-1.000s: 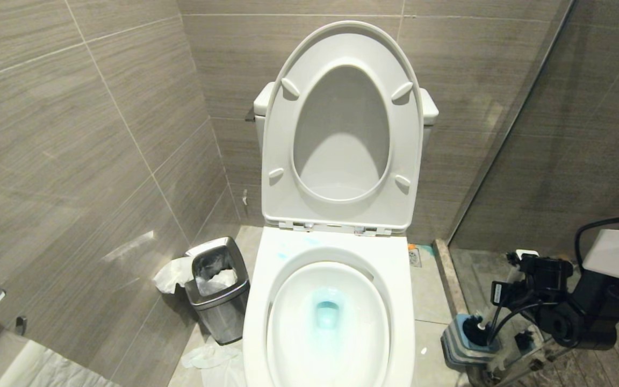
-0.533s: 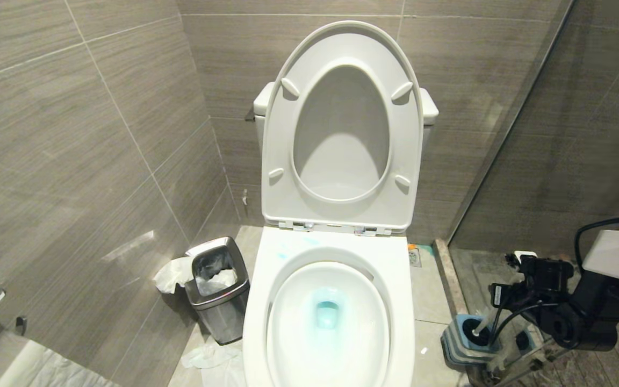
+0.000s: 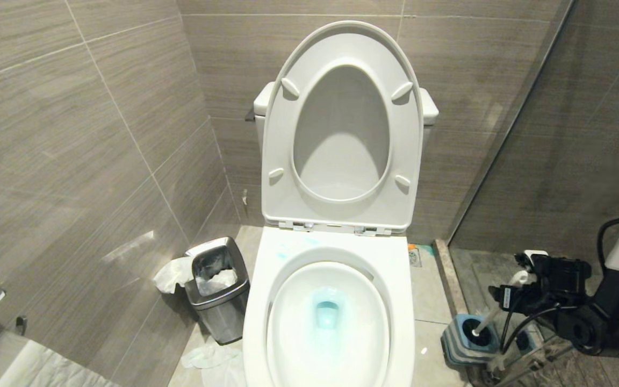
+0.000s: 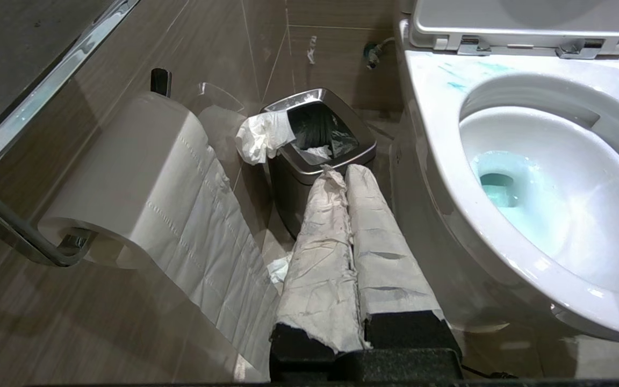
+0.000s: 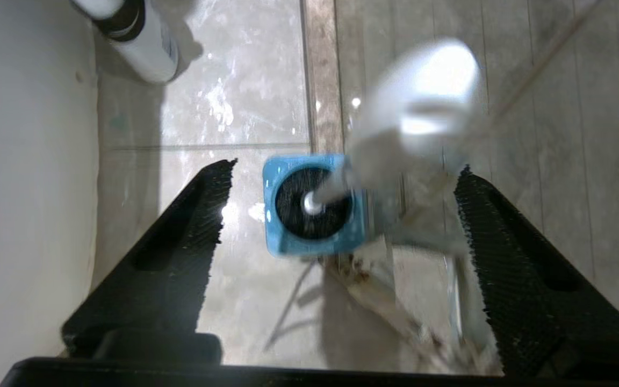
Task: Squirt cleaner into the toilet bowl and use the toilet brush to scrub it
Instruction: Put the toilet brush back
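The white toilet bowl (image 3: 258,301) stands with seat and lid raised, and cleaner (image 3: 326,313) tints its water pale blue and smears the rim. To its right on the floor, the toilet brush (image 3: 495,316) stands in its blue-grey holder (image 3: 452,344), its white handle leaning right. My right gripper (image 3: 513,314) hovers over it. In the right wrist view the right gripper (image 5: 346,166) is open, and the toilet brush (image 5: 312,204) sits in the holder (image 5: 282,244) with its blurred handle free between the fingers. My left gripper (image 4: 342,174), paper-wrapped and shut on nothing, rests beside the toilet bowl (image 4: 438,134).
A steel bin (image 3: 218,290) with tissue stands left of the bowl, with more tissue (image 3: 207,357) on the floor. A toilet-paper roll (image 4: 127,177) hangs on the left wall. A glass partition (image 3: 503,134) bounds the right side. A white bottle (image 5: 143,37) stands by the toilet's base.
The right gripper has opened and let go of the brush handle. The black brush head has sunk into the holder, and the right arm has drawn back to the right.
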Robot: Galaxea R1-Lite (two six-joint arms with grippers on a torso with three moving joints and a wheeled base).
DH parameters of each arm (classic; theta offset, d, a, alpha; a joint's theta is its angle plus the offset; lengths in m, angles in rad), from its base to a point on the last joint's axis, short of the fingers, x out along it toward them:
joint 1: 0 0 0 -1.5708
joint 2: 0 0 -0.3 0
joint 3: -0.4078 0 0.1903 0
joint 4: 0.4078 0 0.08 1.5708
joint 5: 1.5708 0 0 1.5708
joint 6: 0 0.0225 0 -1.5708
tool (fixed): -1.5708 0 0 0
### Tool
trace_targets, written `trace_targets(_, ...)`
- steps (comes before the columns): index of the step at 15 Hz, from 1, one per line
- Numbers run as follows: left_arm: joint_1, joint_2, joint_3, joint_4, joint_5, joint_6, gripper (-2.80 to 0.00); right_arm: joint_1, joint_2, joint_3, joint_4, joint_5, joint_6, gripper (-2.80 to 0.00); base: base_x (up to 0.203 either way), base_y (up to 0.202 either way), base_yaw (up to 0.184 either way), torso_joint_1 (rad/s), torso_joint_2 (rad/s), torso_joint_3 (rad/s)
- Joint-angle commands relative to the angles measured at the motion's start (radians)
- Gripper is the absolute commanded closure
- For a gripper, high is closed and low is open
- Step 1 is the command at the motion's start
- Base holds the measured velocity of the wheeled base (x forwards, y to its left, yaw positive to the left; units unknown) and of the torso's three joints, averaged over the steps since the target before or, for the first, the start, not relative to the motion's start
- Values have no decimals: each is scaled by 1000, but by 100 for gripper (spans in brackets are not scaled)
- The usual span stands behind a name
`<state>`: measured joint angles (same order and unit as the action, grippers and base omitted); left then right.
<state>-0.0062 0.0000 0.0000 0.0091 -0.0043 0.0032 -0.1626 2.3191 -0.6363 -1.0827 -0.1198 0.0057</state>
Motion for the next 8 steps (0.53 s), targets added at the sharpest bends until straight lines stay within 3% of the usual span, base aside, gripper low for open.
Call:
trace_targets(1, 0, 2, 2, 0, 0, 0, 0, 0, -106, 98, -9, 1, 5, -280, 0, 0, 0, 0, 0, 0)
trace_targets(4, 0, 2, 3, 0, 0, 0, 0, 0, -244, 209, -39, 20, 12, -280, 0, 0, 0, 0, 0, 0)
trace_targets(8, 0, 2, 2, 0, 0, 0, 0, 12, -455, 281, -71, 105, 9, -280, 0, 0, 0, 0, 0, 0)
